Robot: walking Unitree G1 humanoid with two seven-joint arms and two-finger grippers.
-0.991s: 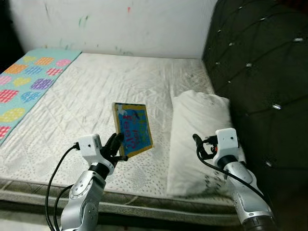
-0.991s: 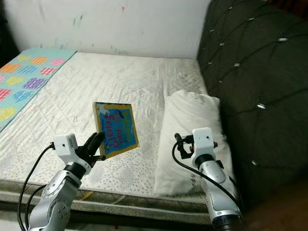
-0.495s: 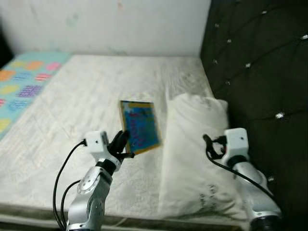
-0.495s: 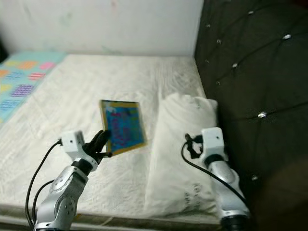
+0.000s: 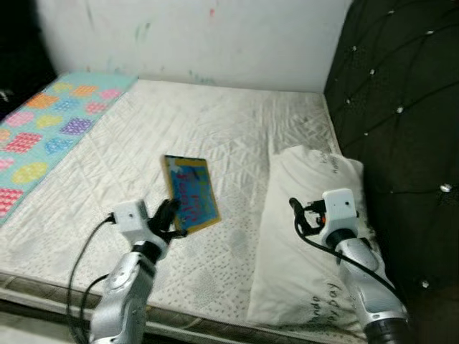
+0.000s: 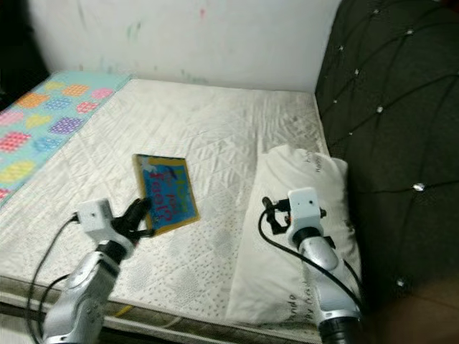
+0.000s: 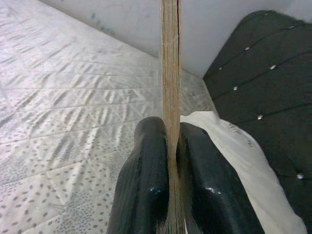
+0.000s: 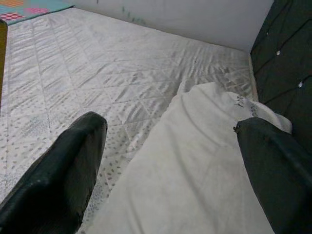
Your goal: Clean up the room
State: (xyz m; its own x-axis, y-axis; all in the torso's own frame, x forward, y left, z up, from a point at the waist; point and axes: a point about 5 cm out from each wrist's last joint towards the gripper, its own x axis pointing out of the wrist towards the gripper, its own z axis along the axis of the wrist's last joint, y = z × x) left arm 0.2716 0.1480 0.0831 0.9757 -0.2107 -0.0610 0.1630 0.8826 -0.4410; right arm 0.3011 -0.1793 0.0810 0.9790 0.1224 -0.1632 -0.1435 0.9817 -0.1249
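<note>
A thin board book (image 5: 191,193) with a blue cover and yellow border is held upright above the white quilted mattress (image 5: 208,136). My left gripper (image 5: 171,218) is shut on its lower edge; in the left wrist view both black fingers (image 7: 146,180) pinch the book (image 7: 170,73) edge-on. My right gripper (image 5: 300,215) hovers open over a white pillow (image 5: 308,236) lying at the bed's right side, and its fingers (image 8: 63,170) spread wide in the right wrist view above the pillow (image 8: 204,161).
A dark tufted headboard (image 5: 401,107) rises on the right. A teal blanket with coloured hearts (image 5: 50,115) covers the bed's far left. A white wall (image 5: 201,36) with paint marks stands behind. The mattress front edge (image 5: 57,290) runs below my arms.
The camera has swung, so the whole scene shifted. The book stays pinched in my left gripper, and the right gripper remains open over the pillow.
</note>
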